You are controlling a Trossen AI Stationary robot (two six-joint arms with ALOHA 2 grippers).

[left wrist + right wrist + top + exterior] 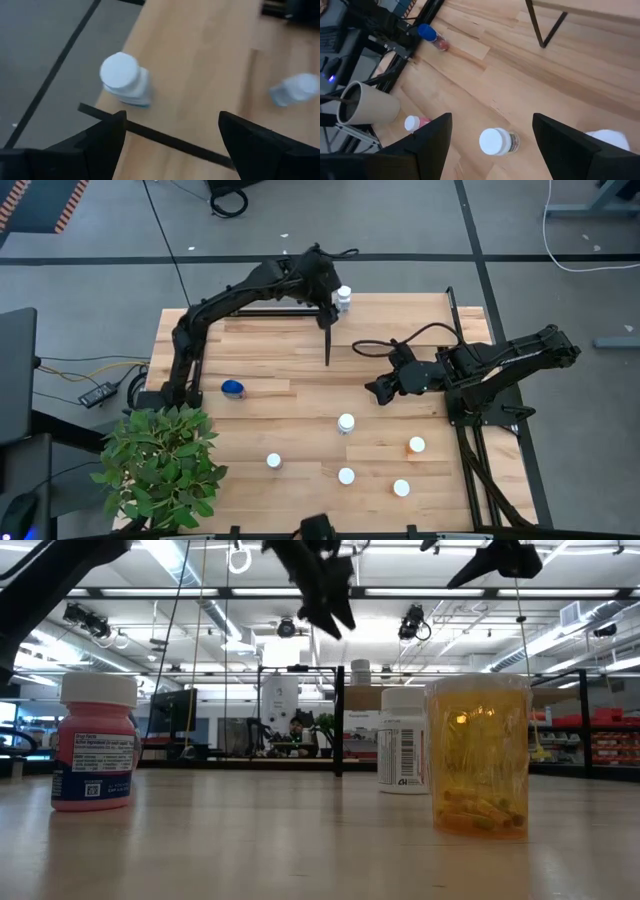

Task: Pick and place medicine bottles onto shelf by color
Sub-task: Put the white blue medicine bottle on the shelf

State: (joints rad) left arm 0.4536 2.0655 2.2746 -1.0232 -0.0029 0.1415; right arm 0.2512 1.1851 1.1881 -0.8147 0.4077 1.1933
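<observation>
low view, ribbed translucent orange bottle, smooth pink bottle, left fingers released, right fingers released

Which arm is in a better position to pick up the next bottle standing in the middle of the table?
Probably the right. The right gripper hangs open close to the white-capped bottle at mid-table. The left gripper is open at the far edge, over the shelf, beside a bottle already placed.

No wording is legible anywhere. In the low view, the pink bottle near the desk's left edge carries a blue-and-white printed label, and the white bottle shows fine print and a barcode, both unreadable.
</observation>
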